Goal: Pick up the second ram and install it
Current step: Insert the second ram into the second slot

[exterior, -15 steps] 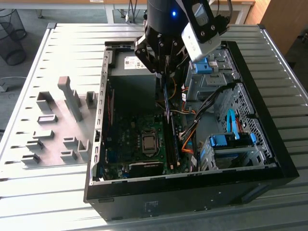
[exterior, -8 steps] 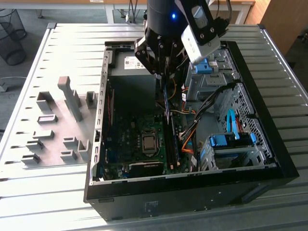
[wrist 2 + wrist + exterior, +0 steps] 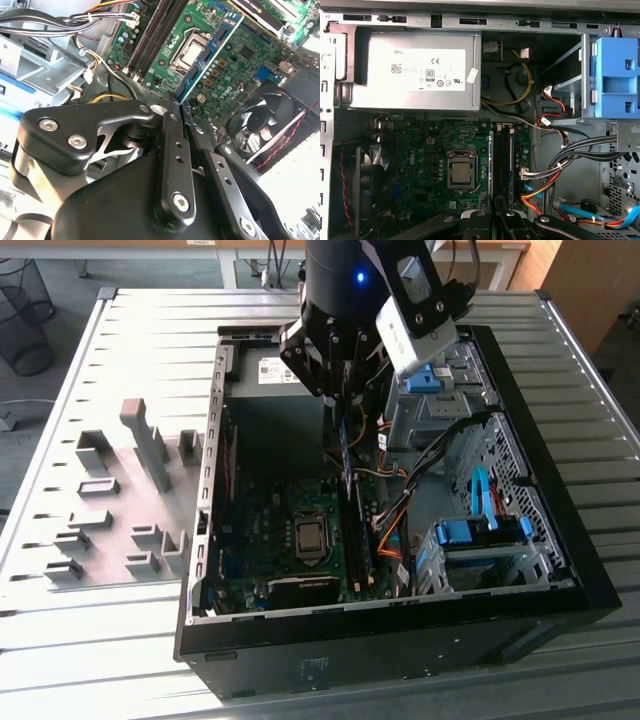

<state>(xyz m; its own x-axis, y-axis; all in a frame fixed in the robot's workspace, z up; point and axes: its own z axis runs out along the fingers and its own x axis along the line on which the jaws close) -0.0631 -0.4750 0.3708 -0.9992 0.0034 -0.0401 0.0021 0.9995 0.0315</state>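
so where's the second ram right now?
The second ram is clamped in the gripper, hanging over the motherboard slots beside the CPU socket, inside the case.

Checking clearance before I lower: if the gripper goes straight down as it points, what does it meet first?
Likely the memory slots beside the CPU socket. The gripper holds the second ram edge-down above them; exact alignment is unclear.

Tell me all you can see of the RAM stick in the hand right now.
The second ram is a long, thin blue-green board with black chips along its face, seen edge-on. The hand grips one end between shut black fingers. It hangs over the motherboard, beside the CPU socket. In the exterior view it points down at the black memory slots, not yet seated.
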